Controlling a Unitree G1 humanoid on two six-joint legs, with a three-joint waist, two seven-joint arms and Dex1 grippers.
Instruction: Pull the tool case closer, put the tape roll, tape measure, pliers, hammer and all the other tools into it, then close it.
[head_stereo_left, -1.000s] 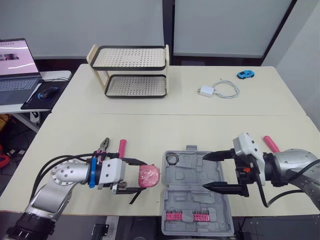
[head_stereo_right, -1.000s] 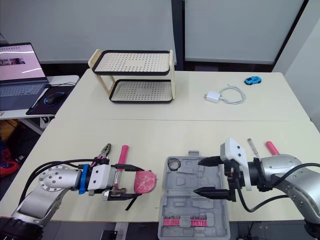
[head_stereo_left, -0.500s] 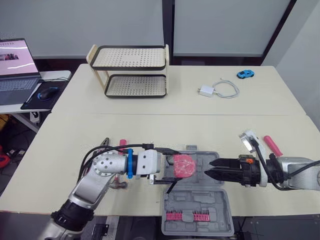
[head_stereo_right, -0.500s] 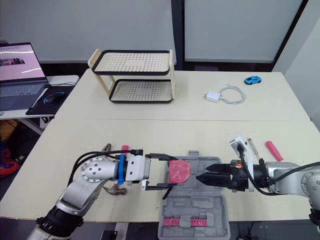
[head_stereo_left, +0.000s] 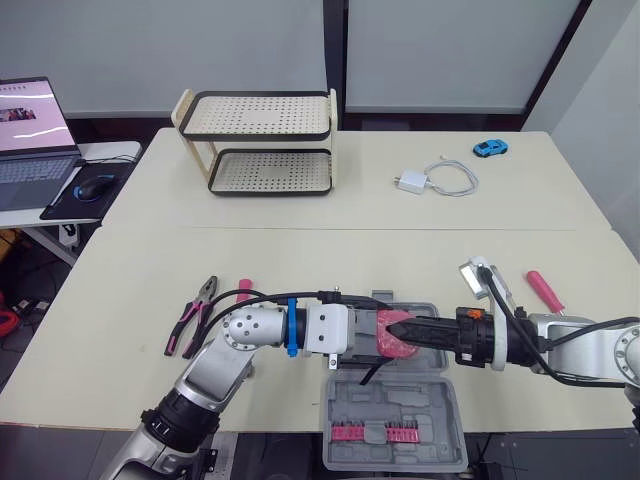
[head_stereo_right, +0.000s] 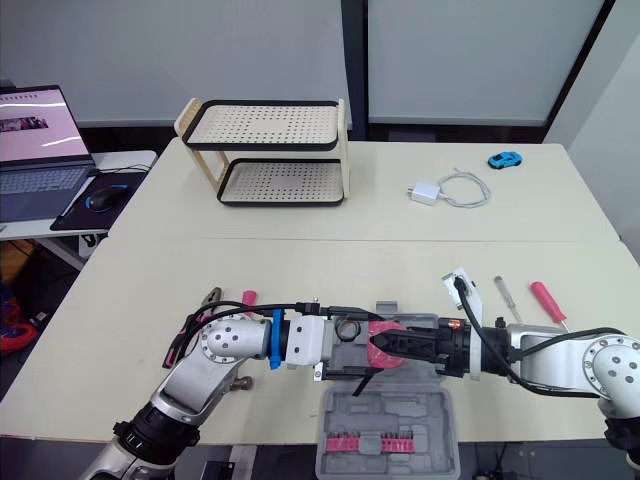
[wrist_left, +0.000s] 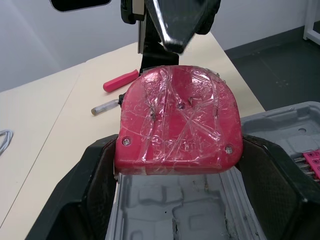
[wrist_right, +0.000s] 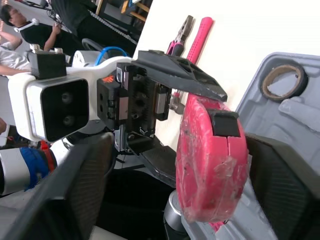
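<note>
A red tape measure wrapped in clear film hangs over the middle of the open grey tool case. My left gripper is shut on it. My right gripper has come in from the right and stands open, with the tape measure between its fingers. A tape roll lies in the case's far left corner. The pliers and the pink hammer handle lie on the table left of the case. A red screwdriver lies to the right.
A row of pink bits sits in the case's near half. At the back of the table stand a two-tier rack, a white charger with cable and a blue toy car. A laptop sits on a side desk at the left.
My left arm has carried the tape measure rightward from beside the case to over it. My right gripper has turned and slid left until its fingers flank the tape measure.
</note>
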